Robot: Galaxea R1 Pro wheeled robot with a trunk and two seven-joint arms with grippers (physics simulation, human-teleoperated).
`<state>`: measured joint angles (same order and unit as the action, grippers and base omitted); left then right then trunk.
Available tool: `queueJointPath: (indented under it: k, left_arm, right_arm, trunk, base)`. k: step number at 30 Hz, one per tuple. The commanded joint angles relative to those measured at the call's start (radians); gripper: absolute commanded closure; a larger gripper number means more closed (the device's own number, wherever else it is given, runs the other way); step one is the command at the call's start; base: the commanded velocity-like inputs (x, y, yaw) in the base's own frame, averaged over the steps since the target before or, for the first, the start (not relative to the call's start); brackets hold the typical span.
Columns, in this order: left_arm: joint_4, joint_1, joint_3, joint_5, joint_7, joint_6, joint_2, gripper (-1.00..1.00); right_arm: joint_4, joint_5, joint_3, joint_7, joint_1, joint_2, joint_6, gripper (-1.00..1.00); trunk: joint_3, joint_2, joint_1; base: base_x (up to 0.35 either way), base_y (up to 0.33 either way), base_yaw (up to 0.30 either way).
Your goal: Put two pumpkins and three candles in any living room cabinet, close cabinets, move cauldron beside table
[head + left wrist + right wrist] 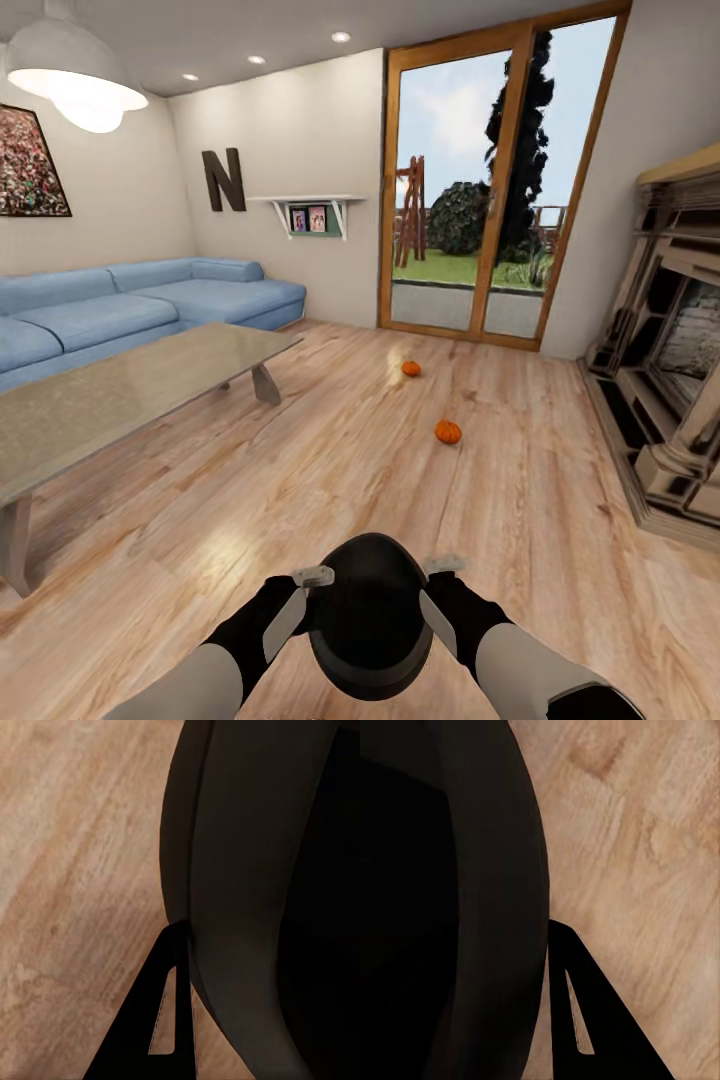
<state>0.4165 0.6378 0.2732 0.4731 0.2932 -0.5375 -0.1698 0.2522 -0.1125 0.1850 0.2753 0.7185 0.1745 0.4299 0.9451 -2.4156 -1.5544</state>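
I hold the black round cauldron (pixel 370 615) low in front of me, above the wood floor, between both arms. My left gripper (pixel 308 592) is shut on its left rim and my right gripper (pixel 442 585) on its right rim. In the left wrist view one dark finger (pixel 169 1020) lies against the cauldron's outer wall (pixel 247 870). The right wrist view has the same, with a finger (pixel 585 1020) beside the wall (pixel 495 885). Two orange pumpkins lie on the floor ahead, one nearer (pixel 448 432) and one farther (pixel 411 369). The grey glossy table (pixel 130 390) stands at the left.
A blue sofa (pixel 130 305) runs along the left wall behind the table. A stone fireplace (pixel 670 380) fills the right side. Glass doors (pixel 490 190) close the far end. Open wood floor (pixel 380 480) lies between the table and the fireplace.
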Motion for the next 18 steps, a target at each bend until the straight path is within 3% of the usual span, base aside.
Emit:
queueJointPath:
  k: [1, 18]
  left_arm:
    - [0.001, 0.0, -0.02, -0.027, 0.012, -0.01, 0.01, 1.0]
    - [0.001, 0.0, -0.02, -0.027, 0.012, -0.01, 0.01, 1.0]
  right_arm:
    - [0.059, -0.004, -0.008, 0.005, 0.001, 0.0, -0.043, 1.0]
    - [0.059, -0.004, -0.007, 0.005, 0.001, 0.0, -0.043, 1.0]
  trunk:
    - [0.001, -0.001, 0.0]
    - [0.001, -0.001, 0.0]
  base:
    - [0.0, 0.0, 0.273]
    - [0.0, 0.0, 0.273]
